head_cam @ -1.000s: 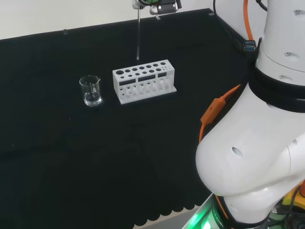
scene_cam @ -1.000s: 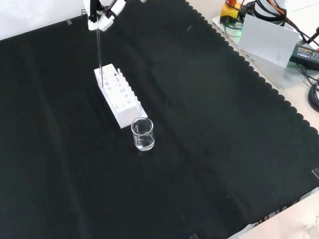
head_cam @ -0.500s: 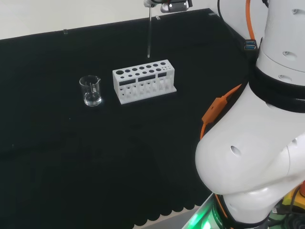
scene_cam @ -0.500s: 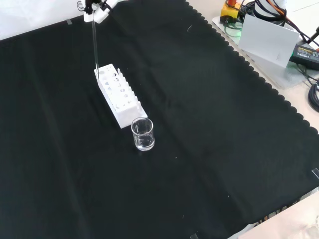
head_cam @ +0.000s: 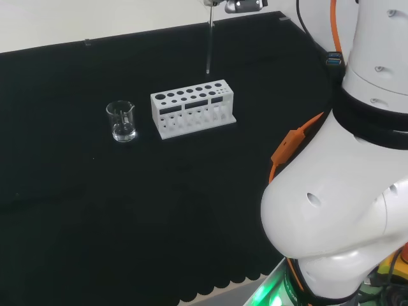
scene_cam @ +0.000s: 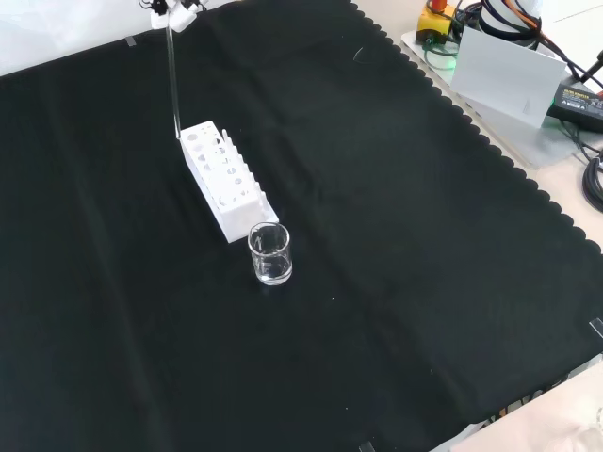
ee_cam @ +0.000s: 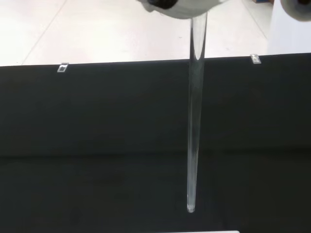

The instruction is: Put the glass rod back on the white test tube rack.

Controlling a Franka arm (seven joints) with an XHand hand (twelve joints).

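- The glass rod [head_cam: 208, 48] hung upright from the hand [scene_cam: 175, 13], pinched at its upper end, probably so that its free lower tip could be lined up with 1 of the holes below.
- In the head view the rod's tip sat above the far edge of the white test tube rack [head_cam: 192, 107], toward the rack's 1 o'clock corner, and apart from it; it had not yet gone into any hole.
- In the front view the rod [scene_cam: 173, 80] ran straight down from the hand at the view's 11 o'clock, its tip just beside the rack's [scene_cam: 226, 181] far end; whether the tip was over a hole or just off the edge could not be told.
- The wrist view showed the rod [ee_cam: 195, 116] leaving a blurred white part of the hand [ee_cam: 180, 6], its end hanging free over the black cloth of the counter [ee_cam: 97, 126].
- The hand was closed on the rod's top, with its fingers curled round it, held high above the counter and well clear of the rack.
- A small glass beaker [head_cam: 121, 121] stood on the cloth at the rack's 9 o'clock in the head view, near it but not touching, out of the rod's way.
- By my judgement, the step in hand was aligning the tip over a hole before lowering; a small tilt could make the tip catch the rack's top plate.
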